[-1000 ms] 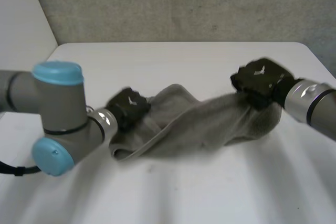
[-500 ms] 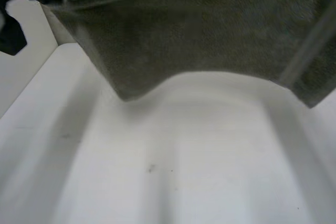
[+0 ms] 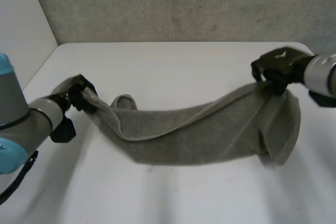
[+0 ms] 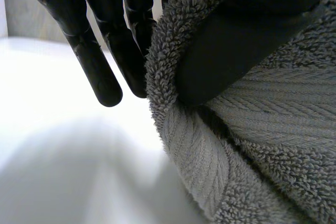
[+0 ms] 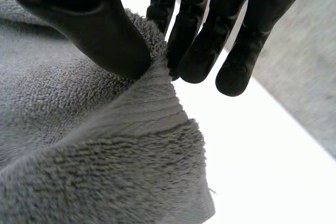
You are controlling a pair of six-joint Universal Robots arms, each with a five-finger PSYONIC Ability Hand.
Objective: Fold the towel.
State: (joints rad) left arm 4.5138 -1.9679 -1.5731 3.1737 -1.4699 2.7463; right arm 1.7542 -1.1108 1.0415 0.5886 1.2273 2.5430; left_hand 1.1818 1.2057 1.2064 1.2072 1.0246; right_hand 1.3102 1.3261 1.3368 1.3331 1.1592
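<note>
Black fingers and thumb of the left robot hand pinch one end of the grey terry-cloth towel, with its fluffy edge caught between them. The right robot hand nips the other end the same way, thumb against fingertips. A second ago we saw the two closer together with the cloth bunched between them, and then (half a second back) it was swung up across the head camera. Now they sit well apart, and the towel hangs between them as a long band, its middle sagging onto the white surface. We judge it has been shaken out lengthways, ready to be laid flat, with no fold made yet. We cannot make out whether the band is one layer or doubled over, or which corners are held. Cloth also drapes over part of the left robot hand in the head view.
</note>
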